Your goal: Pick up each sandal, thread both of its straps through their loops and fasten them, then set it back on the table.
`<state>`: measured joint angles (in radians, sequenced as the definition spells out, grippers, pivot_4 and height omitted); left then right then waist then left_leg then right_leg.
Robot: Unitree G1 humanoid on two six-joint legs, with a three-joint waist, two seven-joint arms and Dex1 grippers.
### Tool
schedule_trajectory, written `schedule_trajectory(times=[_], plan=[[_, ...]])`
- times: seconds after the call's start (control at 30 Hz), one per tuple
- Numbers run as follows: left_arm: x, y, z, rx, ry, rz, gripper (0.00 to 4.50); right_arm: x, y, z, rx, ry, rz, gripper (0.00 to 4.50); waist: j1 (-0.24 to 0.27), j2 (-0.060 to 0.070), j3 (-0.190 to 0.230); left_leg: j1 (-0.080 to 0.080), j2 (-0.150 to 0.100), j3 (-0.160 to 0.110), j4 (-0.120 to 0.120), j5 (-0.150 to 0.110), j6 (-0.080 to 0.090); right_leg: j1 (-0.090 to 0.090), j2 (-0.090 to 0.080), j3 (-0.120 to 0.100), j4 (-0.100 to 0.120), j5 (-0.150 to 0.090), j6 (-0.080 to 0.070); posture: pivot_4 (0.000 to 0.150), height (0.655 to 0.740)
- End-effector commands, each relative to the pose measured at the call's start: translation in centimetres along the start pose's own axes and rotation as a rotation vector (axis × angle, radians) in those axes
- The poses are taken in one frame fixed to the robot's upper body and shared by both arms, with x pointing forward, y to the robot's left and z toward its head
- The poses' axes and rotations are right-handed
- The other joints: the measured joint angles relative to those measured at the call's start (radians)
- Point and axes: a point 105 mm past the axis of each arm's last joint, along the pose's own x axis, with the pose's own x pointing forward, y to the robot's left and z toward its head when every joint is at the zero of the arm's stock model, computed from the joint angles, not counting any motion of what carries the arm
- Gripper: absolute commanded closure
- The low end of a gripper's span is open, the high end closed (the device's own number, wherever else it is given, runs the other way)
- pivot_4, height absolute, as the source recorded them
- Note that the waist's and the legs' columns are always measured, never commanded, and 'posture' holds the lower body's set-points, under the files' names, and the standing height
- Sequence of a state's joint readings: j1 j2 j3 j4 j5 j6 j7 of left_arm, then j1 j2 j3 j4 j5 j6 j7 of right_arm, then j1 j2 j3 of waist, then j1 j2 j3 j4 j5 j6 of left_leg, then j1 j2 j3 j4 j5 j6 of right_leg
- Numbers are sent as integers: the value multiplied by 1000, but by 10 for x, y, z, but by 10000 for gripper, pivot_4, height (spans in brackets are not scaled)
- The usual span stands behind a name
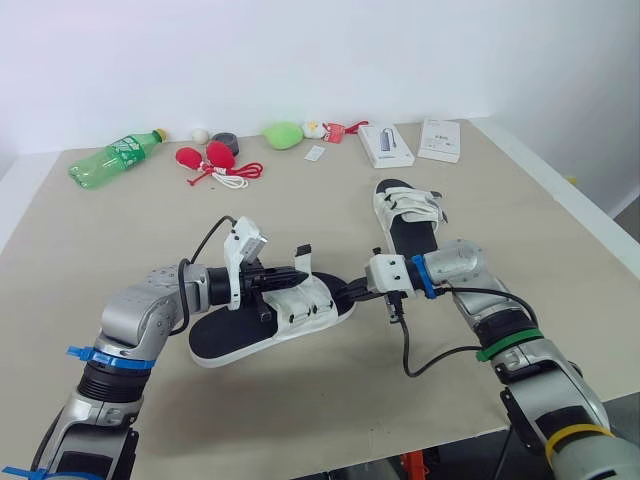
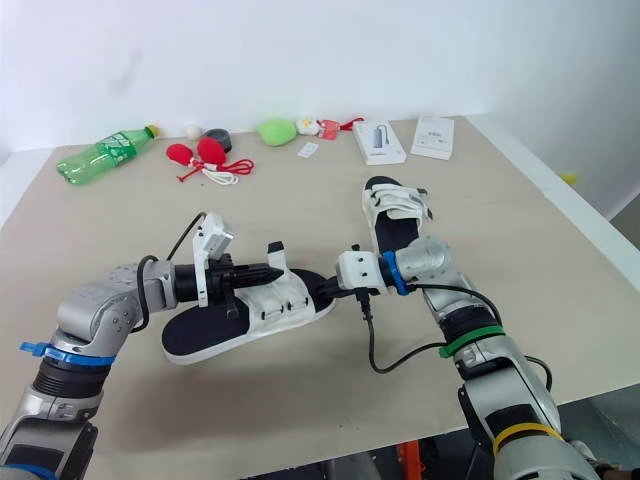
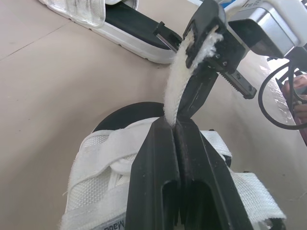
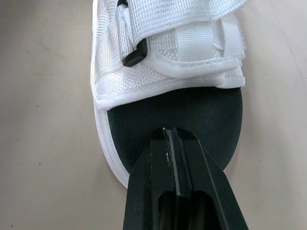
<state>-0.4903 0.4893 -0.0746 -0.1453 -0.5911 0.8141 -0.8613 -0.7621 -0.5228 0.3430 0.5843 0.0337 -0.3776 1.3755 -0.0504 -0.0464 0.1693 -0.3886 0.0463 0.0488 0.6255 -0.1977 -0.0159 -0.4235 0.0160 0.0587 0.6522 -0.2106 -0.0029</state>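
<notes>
Lengthwise, the near sandal (image 1: 240, 335) rests on the table (image 1: 300, 410) between both grippers, its toe at the right gripper (image 1: 352, 291) and its heel below the left forearm. The left gripper (image 1: 303, 276) reaches level over the upper, pinched tight on a white strap (image 3: 178, 86). The right forearm bends inward, its fingers pressed together at the toe.
</notes>
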Motion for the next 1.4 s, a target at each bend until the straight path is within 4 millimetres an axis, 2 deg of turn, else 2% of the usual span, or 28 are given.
schedule_trajectory(times=[0.03, 0.13, 0.17, 0.23, 0.47, 0.5, 0.6, 0.7, 0.77, 0.83, 0.9, 0.93, 0.97, 1.1, 1.2, 1.4], plan=[[-12, 18, -8, 14, 39, 97, 44722, 2, 16, -19, 62, 72, 66, 45000, 0, 0, 0, 0, 0, 0, 0, 0, 0, 0, 0, 0, 0, 0, 0, 1500, 7400], [-15, 21, -11, 20, 49, 116, 44722, 2, 17, -19, 63, 72, 65, 45000, -1, 0, 0, 1, 0, 0, 0, 0, 0, 0, 0, 0, 0, 0, 0, 1500, 7400], [-16, 25, -12, 29, 53, 134, 39113, 2, 17, -19, 64, 72, 66, 45000, -1, 0, 0, 1, 0, 1, 0, 0, 0, 0, 0, 0, 0, 0, 0, 1500, 7400], [-18, 31, -10, 46, 45, 165, 32429, 2, 17, -20, 65, 73, 66, 45000, 0, 0, 0, 1, 0, 0, 0, 0, 0, 0, 0, 0, 0, 0, 0, 1500, 7400], [-24, 51, -2, 156, 43, 255, 1012, 3, 16, -19, 64, 70, 66, 45000, 1, -1, -1, 0, -1, 2, 0, 0, 0, 0, -2, 1, 0, 0, 0, 1500, 7400], [-27, 57, 2, 192, 39, 279, 404, 3, 15, -19, 64, 71, 66, 45000, 1, -1, -1, 0, -1, 1, 0, 0, 0, 0, -2, 1, 0, 0, 0, 1500, 7400], [-34, 69, 24, 315, -5, 337, 404, 3, 15, -20, 63, 74, 65, 45000, 1, -1, -1, 0, -1, 1, 0, 0, 0, 0, -2, 0, 0, 1, 0, 1500, 7400], [-29, 59, 55, 408, -117, 290, 404, 3, 14, -20, 63, 75, 65, 45000, 2, -1, -1, 0, 0, 1, 0, 0, 0, 0, -2, 0, 0, 1, 0, 1500, 7400], [-23, 47, 63, 413, -168, 228, 404, 2, 14, -20, 62, 75, 64, 45000, 1, -1, -1, -1, -1, 2, 0, 0, 0, 0, -2, 0, -1, 1, 0, 1500, 7400], [-16, 34, 68, 373, -211, 158, 5660, 2, 13, -20, 62, 76, 64, 45000, 1, -1, -1, -1, -1, 3, 0, 0, 0, 0, -2, 1, -1, 1, 1, 1500, 7400], [-11, 24, 71, 306, -245, 95, 13122, 2, 13, -20, 61, 77, 63, 45000, 1, -1, -1, -1, -1, 2, 0, 0, 0, 0, -2, 1, -1, 1, 1, 1500, 7400], [-8, 20, 70, 264, -249, 63, 20102, 2, 13, -20, 61, 77, 62, 45000, 1, -1, -1, -1, -1, 2, 0, 0, 0, 0, -2, 1, -1, 2, 2, 1500, 7400], [-5, 15, 67, 216, -241, 19, 23388, 1, 12, -20, 60, 77, 63, 45000, 0, -1, -1, -1, -1, 2, 0, 0, 0, 0, -2, 1, -1, 2, 2, 1500, 7400], [4, 1, 51, 84, -164, -102, 42885, 1, 13, -20, 59, 79, 64, 45000, 0, -1, -1, 0, 0, 1, 0, 0, 0, 0, -1, 0, -1, 2, 3, 1500, 7400], [7, -3, 33, -48, -67, -171, 44166, 2, 12, -20, 57, 78, 63, 45000, 0, -1, -1, -1, -1, 2, 0, 0, 0, 0, -1, 1, -1, 3, 4, 1500, 7400], [3, 9, 10, -222, 87, -177, 44166, 2, 13, -19, 55, 76, 59, 45000, 0, -1, -1, -1, -1, 1, 1, 0, 0, 0, 0, 0, -1, 2, 2, 1500, 7400]])
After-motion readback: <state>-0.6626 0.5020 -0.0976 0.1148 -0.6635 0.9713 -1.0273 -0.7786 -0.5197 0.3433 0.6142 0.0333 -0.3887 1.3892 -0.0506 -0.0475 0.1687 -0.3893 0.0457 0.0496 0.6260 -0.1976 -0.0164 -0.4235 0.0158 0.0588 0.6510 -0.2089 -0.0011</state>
